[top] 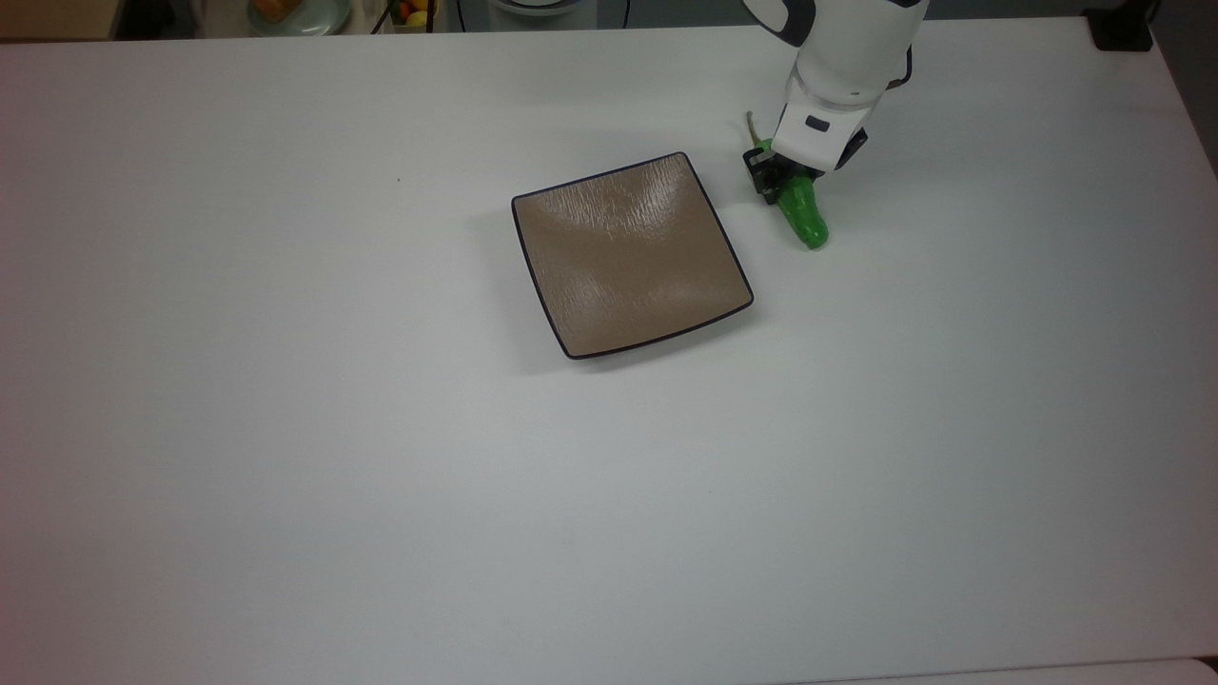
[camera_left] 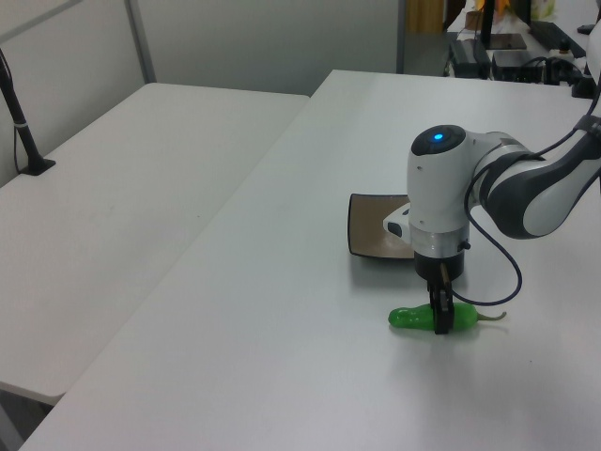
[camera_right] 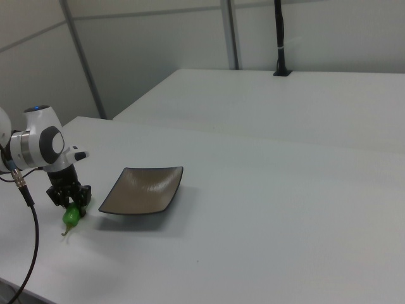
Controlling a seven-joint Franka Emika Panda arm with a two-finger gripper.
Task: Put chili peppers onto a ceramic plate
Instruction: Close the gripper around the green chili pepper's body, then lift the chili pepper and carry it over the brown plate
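We see gripper (top: 782,181) low over white table (top: 381,476), fingers pinching green chili pepper (top: 802,215) near stem end. Pepper on table just beside brown square ceramic plate (top: 628,255), at top view's right, not touching.
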